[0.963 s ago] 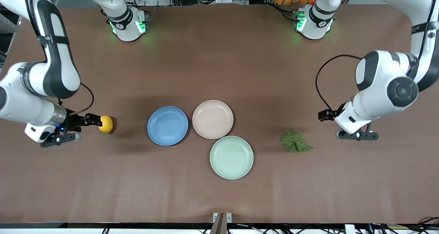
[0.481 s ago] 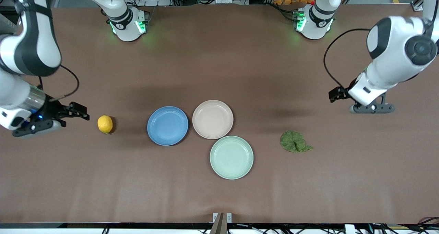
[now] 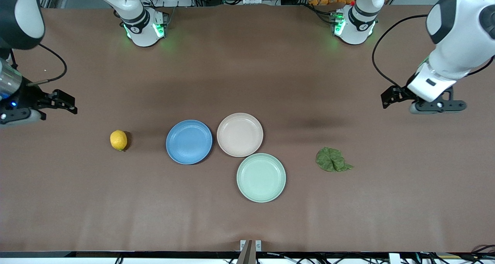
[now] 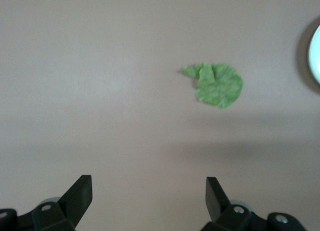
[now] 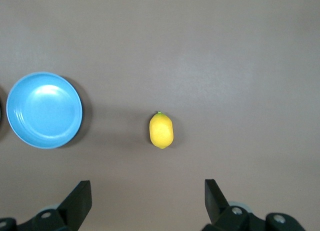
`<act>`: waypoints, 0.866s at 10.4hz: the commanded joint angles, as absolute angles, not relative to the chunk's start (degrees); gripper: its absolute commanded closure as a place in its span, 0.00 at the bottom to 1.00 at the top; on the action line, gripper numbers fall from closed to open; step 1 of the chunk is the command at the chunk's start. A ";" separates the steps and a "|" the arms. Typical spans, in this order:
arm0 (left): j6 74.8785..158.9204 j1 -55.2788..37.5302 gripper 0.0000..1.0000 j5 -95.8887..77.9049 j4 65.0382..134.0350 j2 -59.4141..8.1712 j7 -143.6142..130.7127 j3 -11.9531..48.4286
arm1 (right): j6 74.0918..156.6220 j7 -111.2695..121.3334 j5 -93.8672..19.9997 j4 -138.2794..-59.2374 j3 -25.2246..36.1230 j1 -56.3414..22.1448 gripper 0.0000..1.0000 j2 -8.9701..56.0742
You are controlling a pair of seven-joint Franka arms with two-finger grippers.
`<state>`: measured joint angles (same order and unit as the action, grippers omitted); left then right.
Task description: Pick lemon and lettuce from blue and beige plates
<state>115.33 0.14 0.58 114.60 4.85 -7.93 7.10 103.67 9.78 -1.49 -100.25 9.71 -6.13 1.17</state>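
The lemon [image 3: 118,140] lies on the bare table beside the empty blue plate [image 3: 189,142], toward the right arm's end; it shows in the right wrist view [image 5: 161,130] with the blue plate [image 5: 44,110]. The beige plate [image 3: 239,134] is empty. The lettuce [image 3: 331,160] lies on the table toward the left arm's end and shows in the left wrist view [image 4: 216,84]. My right gripper [image 3: 65,101] is open and empty, raised over the table's end past the lemon. My left gripper [image 3: 390,96] is open and empty, raised over the table past the lettuce.
A pale mint-green plate [image 3: 261,177] sits empty, touching the beige plate and nearer the camera. The arm bases [image 3: 145,24] stand along the table's back edge. Brown table surface lies all around the plates.
My right gripper drew up and away from the lemon toward the table's end. My left gripper rose and pulled back from the lettuce. Lemon and lettuce stayed put.
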 commanded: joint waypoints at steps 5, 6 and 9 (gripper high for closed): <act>110.07 -4.48 0.00 -0.09 103.30 2.38 -13.10 7.56 | 95.90 3.87 -0.18 -92.30 5.63 -3.69 0.00 0.09; 107.60 -4.48 0.00 0.00 100.92 2.29 -12.75 7.56 | 94.58 3.87 0.00 -91.15 5.63 -3.69 0.00 0.17; 101.71 -5.27 0.00 1.57 97.30 2.46 -7.24 7.56 | 92.73 3.87 -0.08 -90.09 5.62 -3.61 0.00 0.18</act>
<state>105.14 -4.36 0.66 100.46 3.48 -10.30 7.84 94.18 4.87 -0.91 -91.54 7.00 -5.09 -0.11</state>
